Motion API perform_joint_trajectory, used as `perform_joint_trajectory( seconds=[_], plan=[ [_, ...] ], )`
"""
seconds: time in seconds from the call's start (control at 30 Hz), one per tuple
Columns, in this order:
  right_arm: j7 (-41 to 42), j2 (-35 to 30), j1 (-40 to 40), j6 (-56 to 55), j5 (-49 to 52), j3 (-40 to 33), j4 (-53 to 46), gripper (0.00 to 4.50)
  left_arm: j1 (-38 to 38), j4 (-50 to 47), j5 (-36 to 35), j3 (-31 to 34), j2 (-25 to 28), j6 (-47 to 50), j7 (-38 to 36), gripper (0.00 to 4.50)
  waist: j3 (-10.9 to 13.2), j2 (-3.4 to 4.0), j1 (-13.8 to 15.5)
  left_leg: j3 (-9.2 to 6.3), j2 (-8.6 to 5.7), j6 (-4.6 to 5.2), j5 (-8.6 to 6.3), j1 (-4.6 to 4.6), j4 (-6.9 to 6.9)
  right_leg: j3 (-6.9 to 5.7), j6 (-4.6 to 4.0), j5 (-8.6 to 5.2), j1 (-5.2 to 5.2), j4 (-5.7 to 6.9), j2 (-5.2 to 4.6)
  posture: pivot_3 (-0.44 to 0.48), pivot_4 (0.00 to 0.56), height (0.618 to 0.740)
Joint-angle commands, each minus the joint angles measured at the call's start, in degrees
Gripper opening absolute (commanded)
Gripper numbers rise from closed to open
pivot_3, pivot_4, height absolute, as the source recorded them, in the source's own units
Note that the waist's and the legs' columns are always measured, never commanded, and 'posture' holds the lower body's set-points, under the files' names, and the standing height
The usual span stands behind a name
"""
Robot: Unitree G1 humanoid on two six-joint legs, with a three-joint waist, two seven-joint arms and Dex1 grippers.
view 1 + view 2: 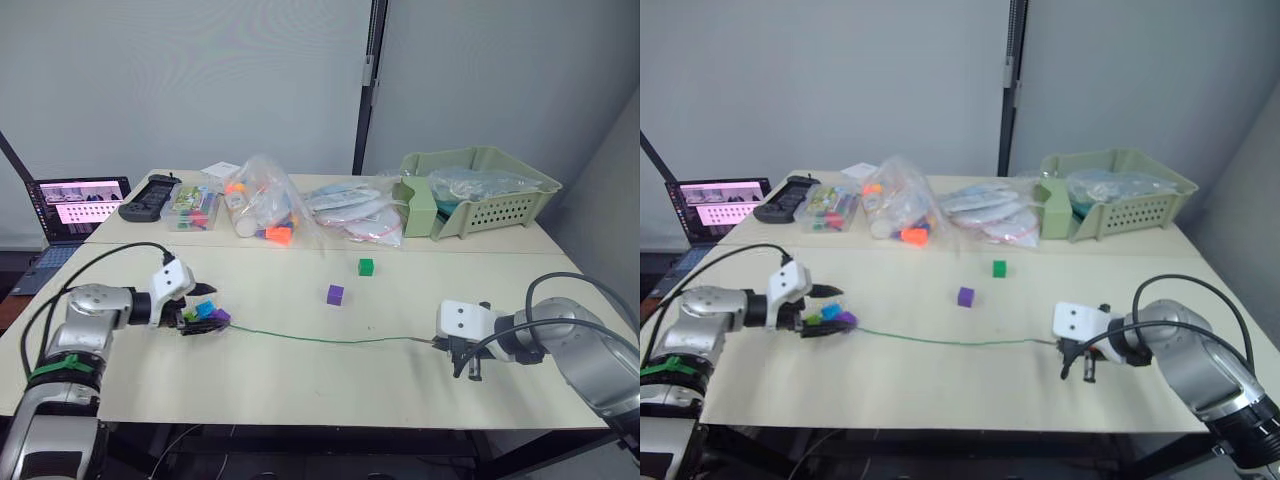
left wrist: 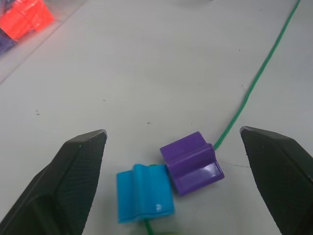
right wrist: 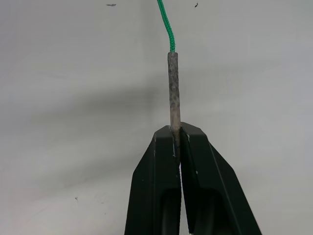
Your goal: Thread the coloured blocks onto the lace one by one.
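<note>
Right gripper (image 3: 177,142) pinching lace (image 3: 173,93) tip

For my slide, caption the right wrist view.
Right gripper pinching the green lace's stiff grey needle-like tip.

- Lace (image 1: 320,339): thin green cord lying nearly straight across the table, ending at the right in a stiff greyish tip (image 3: 173,88).
- Blue block (image 2: 145,194) and purple block (image 2: 192,163): threaded on the lace's left end, touching each other, resting on the table.
- Lime green block (image 1: 189,315): just beside the blue one at the same end.
- Second purple block (image 1: 335,294): loose on the table, beyond the lace's middle.
- Dark green block (image 1: 366,266): loose, near the second purple block, farther back.
</note>
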Motion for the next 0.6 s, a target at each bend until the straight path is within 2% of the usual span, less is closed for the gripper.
perform_joint_trajectory(
  seconds=[0.03,0.2,0.37,0.5,0.6],
  plan=[
    [-0.1,0.1,-0.9,-1.3,-0.8,-0.3,0.1,0.0,-2.2,-4.2,-2.4,1.6,1.3,1.8,-2.1,4.47,0.0,-0.01,0.0,0.0,0.0,0.0,0.0,0.0,0.0,0.0,0.0,0.0,0.01,0.0,0.0,0.0,0.0,0.734],
    [0.6,0.7,-1.9,-1.5,-1.1,0.2,0.8,0.0,-3.2,-11.6,-4.9,1.0,-1.0,6.4,-3.6,4.47,0.0,-0.02,0.1,0.0,0.0,0.0,0.0,0.0,0.01,0.0,0.0,0.0,0.01,0.01,0.0,0.0,0.0,0.734],
    [1.2,1.3,-3.1,-1.0,-1.2,0.8,0.5,0.0,-2.1,-23.3,-7.3,-2.3,-7.6,12.5,-2.0,4.47,-0.1,-0.04,0.2,-0.01,0.0,0.0,0.0,-0.01,0.04,0.01,0.0,0.01,0.02,0.03,0.0,0.0,0.0,0.734],
    [1.5,2.7,-4.6,0.3,-0.7,1.7,-0.6,0.0,-0.7,-30.8,-5.4,-9.1,-16.5,15.1,2.9,4.47,-0.3,-0.03,0.3,-0.01,-0.02,0.01,0.0,-0.01,0.05,0.04,0.0,0.01,0.03,0.04,0.0,0.0,0.0,0.734],
    [2.0,4.7,-6.6,2.7,-0.6,3.4,-2.7,0.0,-0.6,-30.6,-1.4,-15.3,-23.9,13.1,7.1,4.47,-0.4,-0.04,0.5,-0.03,-0.05,0.01,-0.01,-0.01,0.08,0.08,0.01,0.02,0.06,0.04,0.0,0.0,0.0,0.734]
  ],
)
